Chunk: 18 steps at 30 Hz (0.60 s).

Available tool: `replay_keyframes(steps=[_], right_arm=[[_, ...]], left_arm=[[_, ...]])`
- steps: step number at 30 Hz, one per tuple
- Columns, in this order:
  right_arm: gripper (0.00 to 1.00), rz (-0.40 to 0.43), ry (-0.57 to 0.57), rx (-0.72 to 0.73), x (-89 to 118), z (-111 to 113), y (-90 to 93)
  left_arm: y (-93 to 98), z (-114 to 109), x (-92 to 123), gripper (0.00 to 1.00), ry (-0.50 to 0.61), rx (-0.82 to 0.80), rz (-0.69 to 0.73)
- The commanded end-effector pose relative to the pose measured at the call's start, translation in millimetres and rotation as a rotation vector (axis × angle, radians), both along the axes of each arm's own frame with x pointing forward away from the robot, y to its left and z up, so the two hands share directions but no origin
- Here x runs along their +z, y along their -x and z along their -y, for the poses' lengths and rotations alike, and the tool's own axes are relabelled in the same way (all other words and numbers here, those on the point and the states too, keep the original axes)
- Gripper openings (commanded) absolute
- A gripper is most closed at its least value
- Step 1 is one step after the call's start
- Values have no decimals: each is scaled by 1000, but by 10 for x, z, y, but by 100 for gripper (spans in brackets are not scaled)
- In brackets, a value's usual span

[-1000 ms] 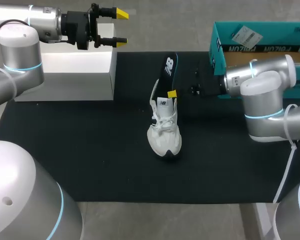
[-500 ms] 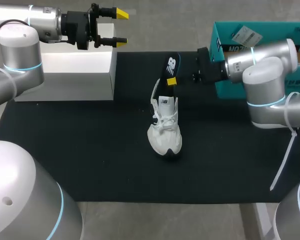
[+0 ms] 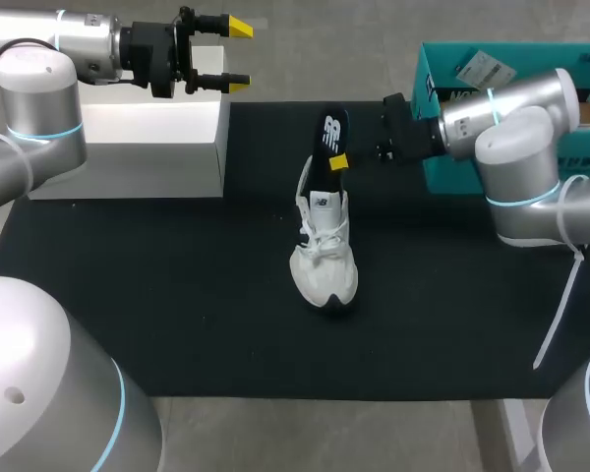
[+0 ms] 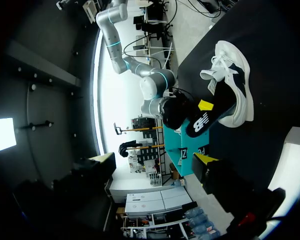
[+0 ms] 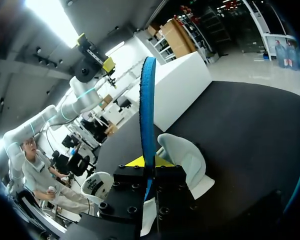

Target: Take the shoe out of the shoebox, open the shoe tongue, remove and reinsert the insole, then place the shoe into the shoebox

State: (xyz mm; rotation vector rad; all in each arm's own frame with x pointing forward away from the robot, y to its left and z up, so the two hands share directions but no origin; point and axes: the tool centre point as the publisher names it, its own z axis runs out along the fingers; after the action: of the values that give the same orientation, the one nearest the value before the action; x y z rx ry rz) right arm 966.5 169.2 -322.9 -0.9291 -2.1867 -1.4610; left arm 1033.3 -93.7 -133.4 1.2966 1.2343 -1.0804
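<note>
Clearly my right gripper (image 3: 339, 161) pinched the insole (image 3: 332, 131) edgewise over the shoe (image 3: 324, 258); I feared it buckling on reinsertion. My left gripper (image 3: 234, 57) hung spread.

White block (image 3: 128, 147), black table mat (image 3: 177, 295)

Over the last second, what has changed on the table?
The right gripper, shut on the insole, rose with its arm and drew the insole up from the shoe, toward the table's far side. The shoe lay where it was. The left gripper stayed open near the white block.
</note>
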Motion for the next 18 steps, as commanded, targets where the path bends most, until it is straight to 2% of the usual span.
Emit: replay_keyframes(steps=[1,18], right_arm=[[0,-22,32,24,-24,16,22],[0,-136,31,74,-263,-88,320]], left_arm=[[2,-1,-1,100,-2,0,1],[2,-1,-1,100,-2,0,1]])
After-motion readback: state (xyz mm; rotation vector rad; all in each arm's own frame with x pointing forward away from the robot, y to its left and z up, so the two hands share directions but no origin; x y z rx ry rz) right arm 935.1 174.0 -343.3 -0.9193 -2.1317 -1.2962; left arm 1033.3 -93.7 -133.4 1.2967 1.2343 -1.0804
